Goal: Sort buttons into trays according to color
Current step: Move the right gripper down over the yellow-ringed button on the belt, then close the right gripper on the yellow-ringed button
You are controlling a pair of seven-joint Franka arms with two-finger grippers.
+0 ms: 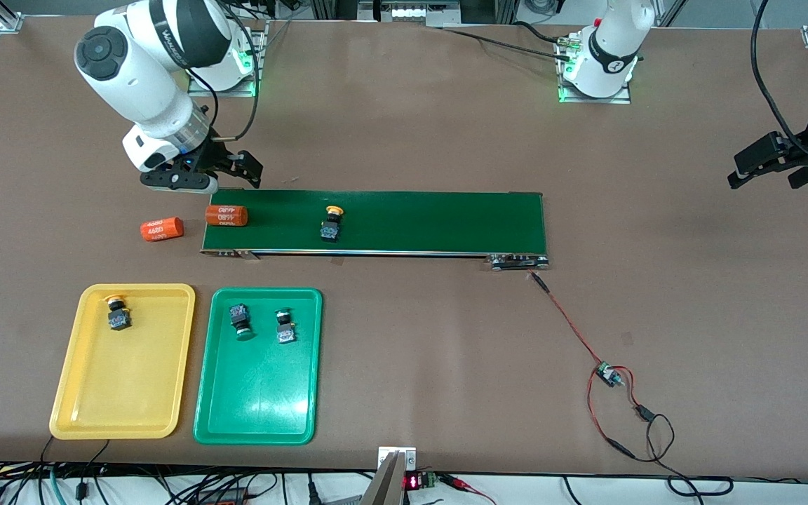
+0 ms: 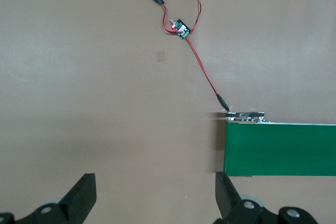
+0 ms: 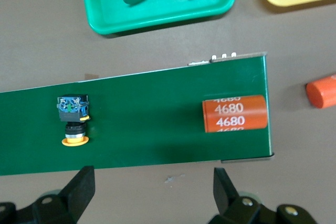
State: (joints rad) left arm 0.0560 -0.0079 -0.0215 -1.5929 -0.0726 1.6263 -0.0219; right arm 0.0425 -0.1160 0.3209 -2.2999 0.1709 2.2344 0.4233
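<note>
A yellow-capped button point(image 1: 332, 224) point(image 3: 73, 119) lies on the dark-green conveyor belt point(image 1: 411, 221). The yellow tray point(image 1: 123, 379) holds one yellow button point(image 1: 118, 313). In the green tray point(image 1: 258, 393) lie two green buttons point(image 1: 240, 319) point(image 1: 285, 327). My right gripper point(image 1: 218, 179) point(image 3: 152, 179) hangs open and empty over bare table beside the belt's edge, close to the belt's end at the right arm's side. My left gripper point(image 1: 776, 172) point(image 2: 156, 187) waits open and empty over bare table past the belt's other end.
One orange cylinder point(image 1: 226, 214) point(image 3: 235, 114) lies on the belt's end near the right gripper, another point(image 1: 162, 229) on the table beside it. A red-black wire runs from the belt to a small circuit board point(image 1: 609, 374) point(image 2: 180, 28).
</note>
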